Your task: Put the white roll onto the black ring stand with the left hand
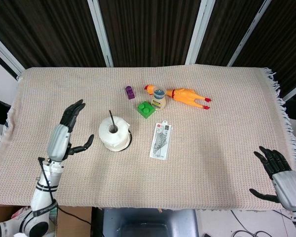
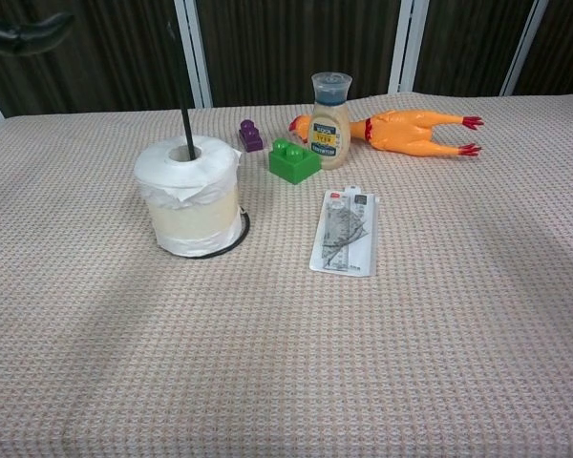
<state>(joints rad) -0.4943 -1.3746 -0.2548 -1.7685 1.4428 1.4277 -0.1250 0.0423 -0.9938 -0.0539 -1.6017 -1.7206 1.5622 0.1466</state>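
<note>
White roll seated on the black ring stand; placing step looks finished.

The white roll (image 1: 114,135) sits down over the black ring stand (image 2: 186,122), its rod poking up through the core, on the worktop (image 1: 217,148). The left robot hand (image 1: 65,132) hangs beside it, fingers spread, holding nothing; next it need only draw clear without knocking the rod.

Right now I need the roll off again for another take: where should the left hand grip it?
Grip the white roll around its upright curved side, coming from the open left hand's own side. The stand's rod runs up through the core, so lift it straight up.
</note>
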